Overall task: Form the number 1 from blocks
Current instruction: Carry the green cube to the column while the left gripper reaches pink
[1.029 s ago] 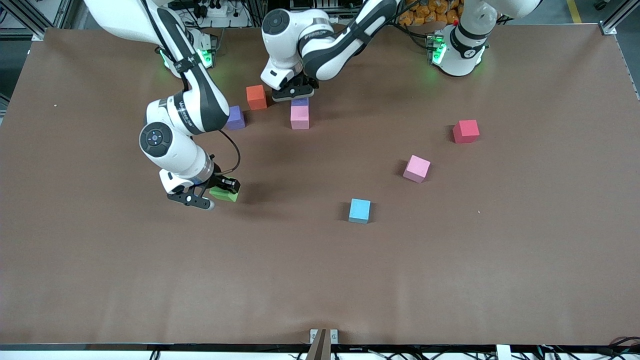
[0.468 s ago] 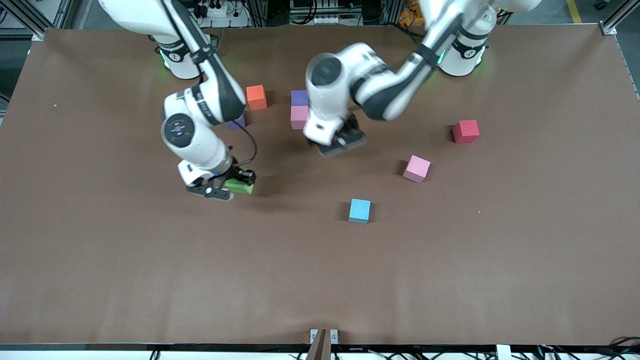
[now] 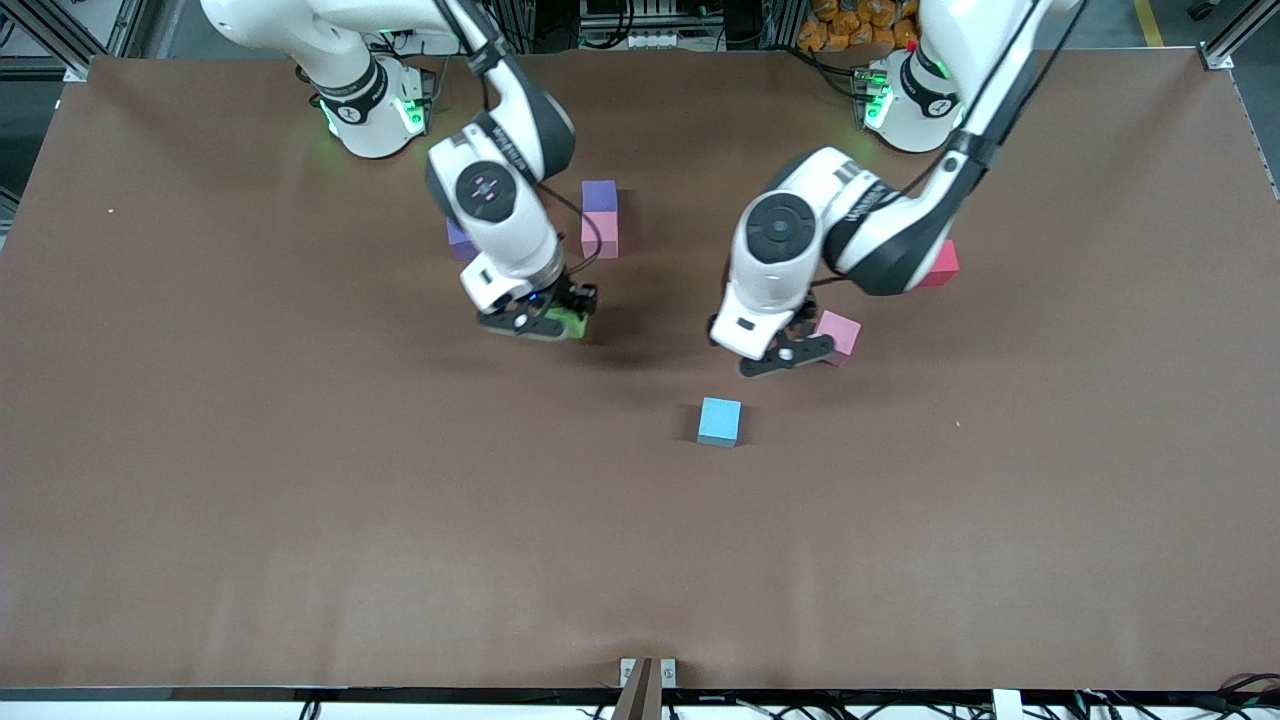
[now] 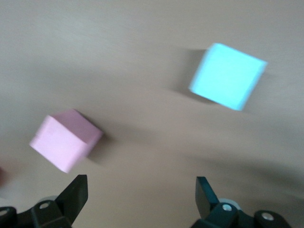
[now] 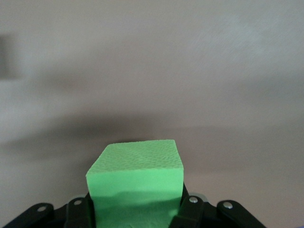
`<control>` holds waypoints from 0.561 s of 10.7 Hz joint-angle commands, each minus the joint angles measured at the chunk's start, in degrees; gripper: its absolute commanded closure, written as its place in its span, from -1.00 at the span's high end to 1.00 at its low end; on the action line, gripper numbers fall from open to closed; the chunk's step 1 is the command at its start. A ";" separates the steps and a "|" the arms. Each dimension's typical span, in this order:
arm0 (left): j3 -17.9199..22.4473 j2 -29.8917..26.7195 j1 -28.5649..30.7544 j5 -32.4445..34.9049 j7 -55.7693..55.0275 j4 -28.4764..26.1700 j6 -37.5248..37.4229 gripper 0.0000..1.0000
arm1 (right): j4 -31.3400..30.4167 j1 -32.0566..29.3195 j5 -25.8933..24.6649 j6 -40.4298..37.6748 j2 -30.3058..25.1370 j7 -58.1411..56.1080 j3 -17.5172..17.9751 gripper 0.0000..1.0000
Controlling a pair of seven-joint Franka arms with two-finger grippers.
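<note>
My right gripper (image 3: pixel 552 322) is shut on the green block (image 3: pixel 576 320), held over bare table a little nearer the camera than a purple block (image 3: pixel 599 194) and the pink block (image 3: pixel 599 236) touching it. The green block (image 5: pixel 136 178) fills the right gripper (image 5: pixel 136 205) in the right wrist view. A second purple block (image 3: pixel 456 240) peeks out from under the right arm. My left gripper (image 3: pixel 793 353) is open and well above the table beside the loose pink block (image 3: pixel 840 333). In the left wrist view that pink block (image 4: pixel 65 141) lies off to one side of the left gripper (image 4: pixel 141 195), with nothing between its fingers.
A light blue cube (image 3: pixel 719 421) sits nearer the camera than the left gripper, also seen as the light blue cube (image 4: pixel 227 76) in the left wrist view. A red cube (image 3: pixel 943 262) shows partly past the left arm's elbow.
The right gripper has carried the green block toward the table's middle, close to the purple and pink pair. The left gripper left that pair and swung over beside the loose pink block.
</note>
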 commanded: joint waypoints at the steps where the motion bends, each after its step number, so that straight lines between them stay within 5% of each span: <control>1: -0.99 -7.03 4.80 2.06 7.55 -13.16 8.67 1.00 | -5.05 3.67 -0.05 4.56 -1.13 1.08 -0.01 0.18; 3: -1.08 -9.41 8.41 3.03 16.15 -18.73 13.89 1.00 | -6.54 5.43 -0.13 5.35 -1.04 2.13 1.40 0.18; 6: -0.99 -9.16 10.36 2.94 29.67 -19.62 13.90 1.00 | -6.81 7.02 -0.05 5.96 0.72 3.18 1.58 0.17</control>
